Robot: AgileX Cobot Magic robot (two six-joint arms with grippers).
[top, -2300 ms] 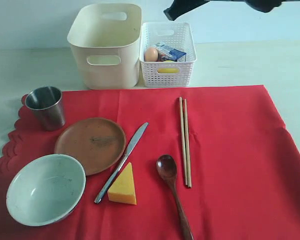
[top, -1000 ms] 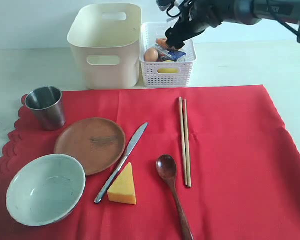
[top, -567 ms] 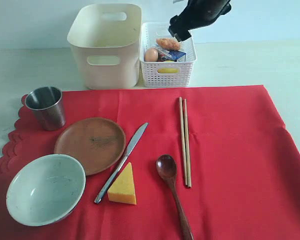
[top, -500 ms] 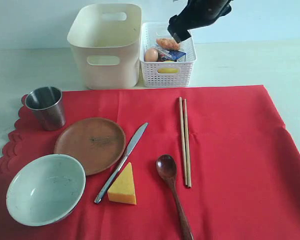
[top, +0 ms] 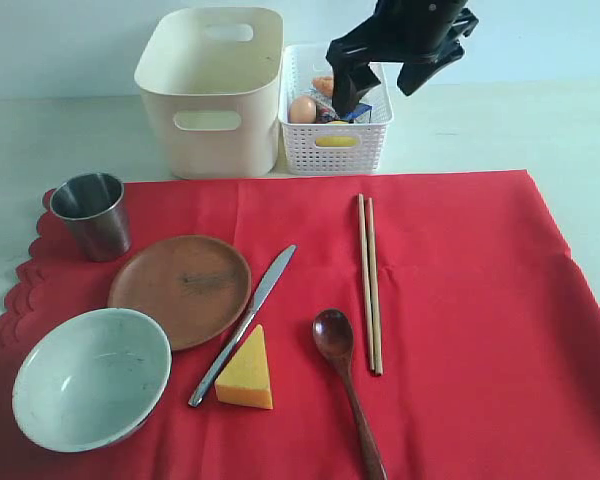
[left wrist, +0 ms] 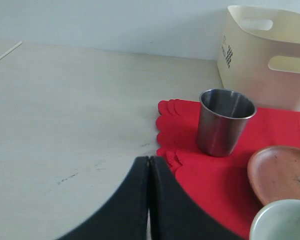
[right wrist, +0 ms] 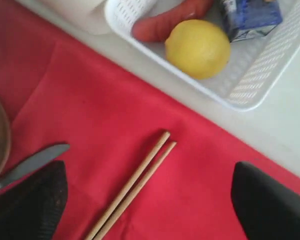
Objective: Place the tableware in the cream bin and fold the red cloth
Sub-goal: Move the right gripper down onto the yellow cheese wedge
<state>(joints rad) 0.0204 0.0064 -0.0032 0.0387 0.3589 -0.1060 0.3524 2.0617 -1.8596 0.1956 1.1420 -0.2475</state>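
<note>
Exterior view, chopsticks (top: 366, 285) parallel, pointing at basket (top: 310, 152)

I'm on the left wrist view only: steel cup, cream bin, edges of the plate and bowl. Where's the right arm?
Observer: The right gripper is raised by the white basket, fingers wide open with nothing between them.
Operator: What tableware is outside my view?
Observer: A knife, a wooden spoon and chopsticks, all lying on the red cloth.
Operator: Any food on the cloth?
Observer: One cheese wedge, right beside the knife near its handle end.
</note>
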